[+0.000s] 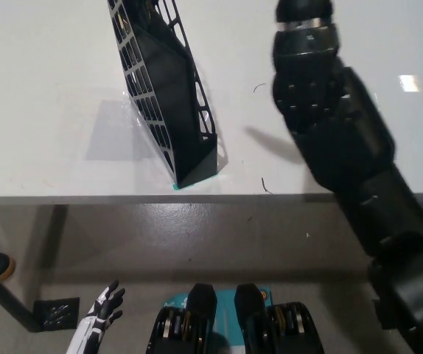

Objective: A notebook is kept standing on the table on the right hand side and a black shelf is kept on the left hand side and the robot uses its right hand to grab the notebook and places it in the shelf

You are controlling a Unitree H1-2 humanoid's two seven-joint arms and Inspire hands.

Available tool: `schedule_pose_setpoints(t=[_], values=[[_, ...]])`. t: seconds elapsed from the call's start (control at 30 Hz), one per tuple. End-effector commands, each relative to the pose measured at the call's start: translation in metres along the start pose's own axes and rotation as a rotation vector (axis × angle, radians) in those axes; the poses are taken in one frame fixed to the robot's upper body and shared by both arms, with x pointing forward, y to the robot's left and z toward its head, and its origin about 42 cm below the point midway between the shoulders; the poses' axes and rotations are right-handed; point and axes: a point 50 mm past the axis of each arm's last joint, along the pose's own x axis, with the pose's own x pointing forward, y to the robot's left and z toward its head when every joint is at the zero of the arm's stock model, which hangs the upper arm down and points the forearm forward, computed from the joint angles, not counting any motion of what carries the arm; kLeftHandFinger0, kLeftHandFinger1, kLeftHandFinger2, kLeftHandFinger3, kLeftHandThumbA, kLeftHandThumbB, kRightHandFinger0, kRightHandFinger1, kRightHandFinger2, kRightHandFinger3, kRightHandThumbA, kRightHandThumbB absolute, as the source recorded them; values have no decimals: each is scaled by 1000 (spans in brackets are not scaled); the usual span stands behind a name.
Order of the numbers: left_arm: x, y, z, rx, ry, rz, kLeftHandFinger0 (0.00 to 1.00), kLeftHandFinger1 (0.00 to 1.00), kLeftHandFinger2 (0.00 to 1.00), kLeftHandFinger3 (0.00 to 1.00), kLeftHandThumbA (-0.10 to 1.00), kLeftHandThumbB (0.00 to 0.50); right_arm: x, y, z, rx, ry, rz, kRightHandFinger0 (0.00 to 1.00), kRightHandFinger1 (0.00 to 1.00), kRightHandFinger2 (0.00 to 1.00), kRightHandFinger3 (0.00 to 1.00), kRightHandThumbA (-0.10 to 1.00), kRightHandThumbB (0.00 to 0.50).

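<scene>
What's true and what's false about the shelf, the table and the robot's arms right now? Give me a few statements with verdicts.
1. The black shelf stands on the white table, near its front edge. True.
2. The white left robot hand rests on the table top. False: it hangs below the table's edge, over the floor.
3. The black right arm touches the shelf. False: it crosses the table apart from the shelf, to its right.
4. The left robot hand is open and holds nothing. True.

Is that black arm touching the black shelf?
Apart. The head view shows bare white table between the black right arm and the black shelf; the right hand itself is out of frame.
</scene>
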Motion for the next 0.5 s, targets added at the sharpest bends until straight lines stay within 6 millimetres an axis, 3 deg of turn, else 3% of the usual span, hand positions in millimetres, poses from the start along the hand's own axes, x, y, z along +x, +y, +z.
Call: schedule_pose_setpoints(t=[0.0, 0.07, 0.1, 0.2, 0.27, 0.37, 0.47], values=[[-4, 2, 4, 20, -27, 1, 1000, 1000, 1000, 1000, 1000, 137, 48, -109, 109, -34, -317, -130, 1000, 1000, 1000, 1000, 1000, 428], [-4, 4, 5, 23, -28, 0, 1000, 1000, 1000, 1000, 1000, 118, 40, -120, 116, -33, -337, -135, 1000, 1000, 1000, 1000, 1000, 441], [-3, 4, 6, 12, -27, 2, 1000, 1000, 1000, 1000, 1000, 109, 32, -131, 125, -33, -390, -143, 1000, 1000, 1000, 1000, 1000, 415], [-2, 5, 6, 17, -34, 4, 1000, 1000, 1000, 1000, 1000, 89, 6, -152, 145, 40, -427, -142, 1000, 1000, 1000, 1000, 1000, 429], [-3, 5, 5, 26, -34, 4, 1000, 1000, 1000, 1000, 1000, 89, -23, -168, 159, 28, -441, -121, 1000, 1000, 1000, 1000, 1000, 443], [-1, 6, 6, 31, -38, 4, 1000, 1000, 1000, 1000, 1000, 88, -51, -184, 166, 69, -454, -86, 1000, 1000, 1000, 1000, 1000, 452], [0, 6, 7, 43, -41, 8, 1000, 1000, 1000, 1000, 1000, 86, -107, -197, 170, 0, -483, -65, 1000, 1000, 1000, 1000, 1000, 404]])
